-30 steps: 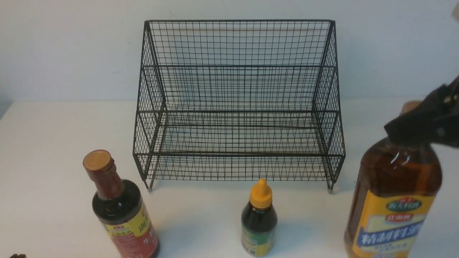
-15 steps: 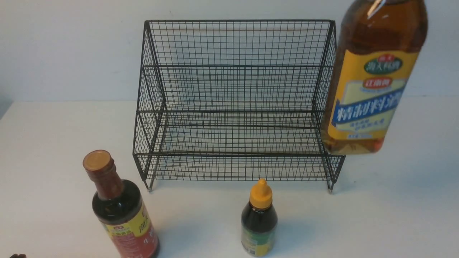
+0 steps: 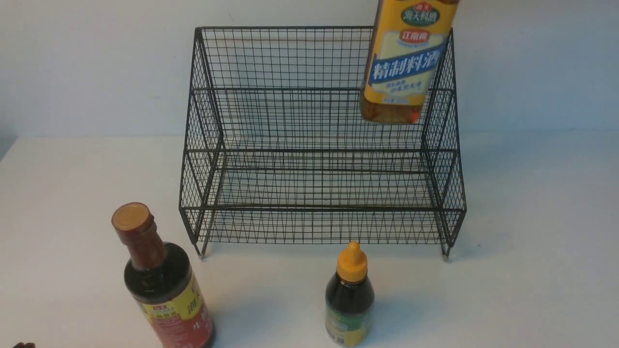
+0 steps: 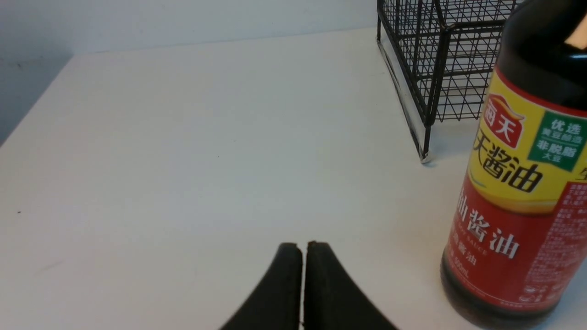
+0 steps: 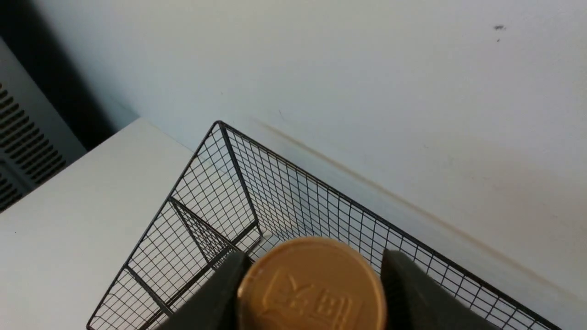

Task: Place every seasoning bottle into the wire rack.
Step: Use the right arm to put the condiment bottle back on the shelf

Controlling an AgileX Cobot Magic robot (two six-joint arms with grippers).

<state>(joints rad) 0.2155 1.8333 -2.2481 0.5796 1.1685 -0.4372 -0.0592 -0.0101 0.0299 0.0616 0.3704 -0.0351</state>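
Note:
The large amber bottle [image 3: 404,63] with the yellow-blue label hangs in the air in front of the wire rack's [image 3: 319,140] upper right part. Its tan cap [image 5: 312,286] sits between the fingers of my right gripper [image 5: 312,293], which is shut on it; the gripper is out of the front view. The dark bottle with brown neck and red-yellow label [image 3: 162,282] stands on the table at front left, also close in the left wrist view [image 4: 518,183]. The small dark bottle with yellow nozzle cap [image 3: 349,297] stands before the rack. My left gripper [image 4: 301,250] is shut and empty, beside the red-yellow bottle.
The white table [image 3: 532,266] runs back to a pale wall [image 3: 96,63] right behind the rack. The table's left edge [image 4: 27,123] drops off to a dark gap. A grey vented panel [image 5: 27,151] stands beyond the table's corner.
The amber bottle was lifted off the table at the right, then carried up and to the left, from beside the rack's right side to in front of its upper right part.

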